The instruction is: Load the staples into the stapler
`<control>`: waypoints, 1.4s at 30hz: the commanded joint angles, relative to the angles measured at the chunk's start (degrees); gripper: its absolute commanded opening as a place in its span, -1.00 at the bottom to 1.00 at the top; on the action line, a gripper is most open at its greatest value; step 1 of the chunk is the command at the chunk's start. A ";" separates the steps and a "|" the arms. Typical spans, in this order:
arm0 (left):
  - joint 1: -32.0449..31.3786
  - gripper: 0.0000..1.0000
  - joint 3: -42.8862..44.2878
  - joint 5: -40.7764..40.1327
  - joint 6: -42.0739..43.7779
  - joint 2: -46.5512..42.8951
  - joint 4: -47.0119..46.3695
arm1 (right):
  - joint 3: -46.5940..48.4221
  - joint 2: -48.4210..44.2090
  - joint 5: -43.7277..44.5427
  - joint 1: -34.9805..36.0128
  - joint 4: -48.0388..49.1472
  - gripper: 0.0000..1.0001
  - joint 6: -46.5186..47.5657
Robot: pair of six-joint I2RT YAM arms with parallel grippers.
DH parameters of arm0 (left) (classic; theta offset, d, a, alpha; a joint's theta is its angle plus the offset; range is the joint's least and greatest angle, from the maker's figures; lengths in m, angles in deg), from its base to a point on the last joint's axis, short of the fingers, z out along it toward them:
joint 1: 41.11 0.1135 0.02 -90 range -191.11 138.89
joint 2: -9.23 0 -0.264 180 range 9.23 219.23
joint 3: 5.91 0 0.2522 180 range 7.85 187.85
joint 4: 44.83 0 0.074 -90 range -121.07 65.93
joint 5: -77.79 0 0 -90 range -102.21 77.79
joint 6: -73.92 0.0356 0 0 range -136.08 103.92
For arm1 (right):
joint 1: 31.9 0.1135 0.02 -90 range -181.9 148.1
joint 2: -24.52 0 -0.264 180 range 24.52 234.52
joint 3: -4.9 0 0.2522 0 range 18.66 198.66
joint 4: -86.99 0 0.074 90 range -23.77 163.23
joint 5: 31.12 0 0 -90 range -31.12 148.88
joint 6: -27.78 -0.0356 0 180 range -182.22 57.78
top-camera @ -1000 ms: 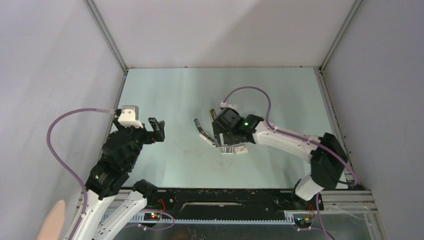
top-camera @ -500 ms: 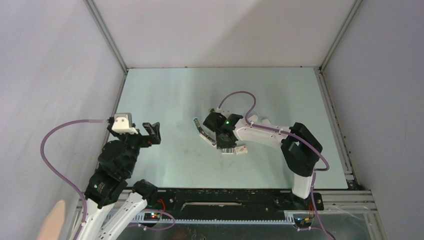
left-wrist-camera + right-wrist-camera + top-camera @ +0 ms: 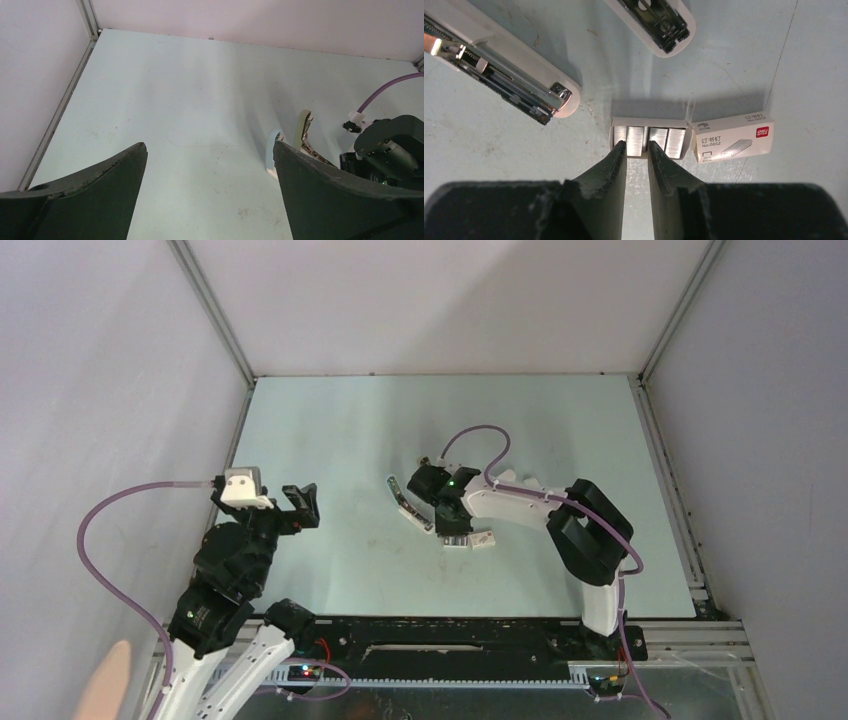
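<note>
Stapler (image 3: 408, 506) was the biggest loose thing on the table (image 3: 350, 420). It lay hinged open near the middle, its two halves spread in a V. Through my right wrist camera, the half with the bare metal channel sat at ten o'clock of the view's centre and the tip of the other half at twelve. My left gripper (image 3: 210, 147) hung well apart from it, at nine o'clock of the stapler, jaws spread wide with nothing between them. My right gripper (image 3: 637, 146) was down at four o'clock of the stapler, jaws drawn nearly together, still closing at the near edge of the staples (image 3: 666, 140), with nothing gripped yet. The white box (image 3: 733, 137), printed with a small red logo, lay flat at three o'clock of the staples, touching them. Smallest of all, the staples were grey striped blocks set side by side, at five o'clock of the stapler, near it but not touching.
</note>
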 commanded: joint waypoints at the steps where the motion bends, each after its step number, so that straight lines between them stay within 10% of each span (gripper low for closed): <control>1: -0.16 0.99 -0.49 -0.60 1.51 -0.33 -1.79 | 2.28 0.76 1.65 -0.57 0.81 -0.52 -0.33; 33: -0.33 0.99 -0.76 0.51 1.87 0.19 -1.72 | 2.32 3.93 0.54 -0.45 1.46 -0.51 0.80; 42: -0.21 0.99 -0.86 0.84 1.96 1.36 -1.77 | 2.28 1.87 3.52 1.27 0.73 -0.78 3.14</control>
